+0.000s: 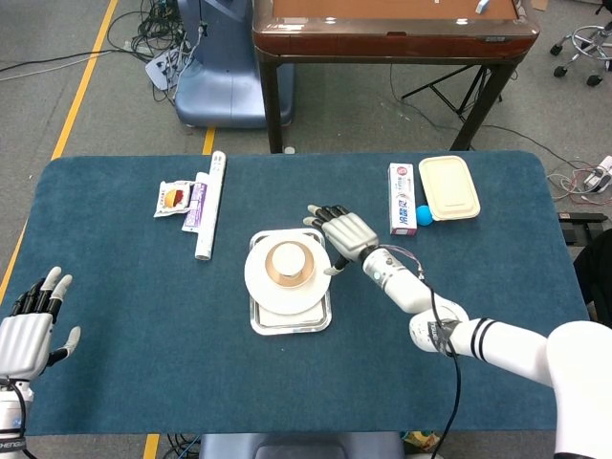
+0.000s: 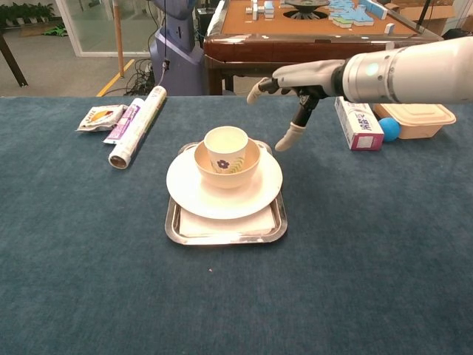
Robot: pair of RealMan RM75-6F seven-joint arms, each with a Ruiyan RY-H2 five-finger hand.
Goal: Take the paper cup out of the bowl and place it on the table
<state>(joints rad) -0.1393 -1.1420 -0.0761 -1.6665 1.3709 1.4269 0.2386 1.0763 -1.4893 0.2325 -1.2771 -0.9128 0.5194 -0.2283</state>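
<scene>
Table (image 1: 115, 382): blue cloth top, everything I need sits on it; bare cloth on both sides of the tray for the set-down.
Right hand (image 1: 346, 235): raised beside the stack on its right, fingers spread wide, holding nothing; in the chest view (image 2: 295, 89) it hangs above and right of the cup, not touching it.
Left hand (image 1: 29, 330): raised at the table's near left corner, fingers apart, empty; well apart from the work; the chest view does not show it.
Tray (image 2: 174, 222): steel, at table centre; it carries the plate.
Plate (image 2: 185, 188): white, on the tray, with the bowl at its middle.
Bowl (image 2: 250, 164): pale, plain; the cup stands inside it, upright.
Paper cup (image 2: 224, 149): white with a small flower mark, rim well above the bowl's rim; from the head view (image 1: 288, 263) I see its white inside, and it looks empty.
Handling, my judgement: very light, thin-walled, easy to crush or tip; I would take it on the upper wall just below the rim, thumb one side and fingers opposite, squeeze gently and lift straight up so the bowl does not shift; the paper should give enough grip.
Stage: I read this as the approach; cup not yet touched.
</scene>
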